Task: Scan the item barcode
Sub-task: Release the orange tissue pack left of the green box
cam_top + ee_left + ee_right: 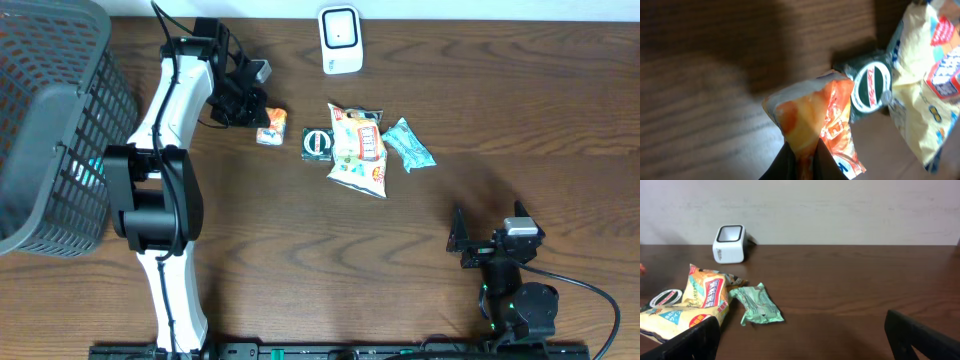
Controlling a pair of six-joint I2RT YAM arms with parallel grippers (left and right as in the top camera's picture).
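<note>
dark wood-grain table (500, 100) | L gripper (804, 156) jaws pinch crinkly orange pouch (810, 117)

Wooden table (520, 110) holds white scanner (340, 40), yellow bag (360, 152), teal packet (408, 144), dark packet (317, 144).

Shop-checkout setup: scanner (340, 38), basket (60, 50) (grey plastic), snack packets (358, 150) on table (520, 110).

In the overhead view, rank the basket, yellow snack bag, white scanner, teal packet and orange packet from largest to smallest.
1. basket, by far the largest
2. yellow snack bag
3. white scanner
4. teal packet
5. orange packet, the smallest
</note>
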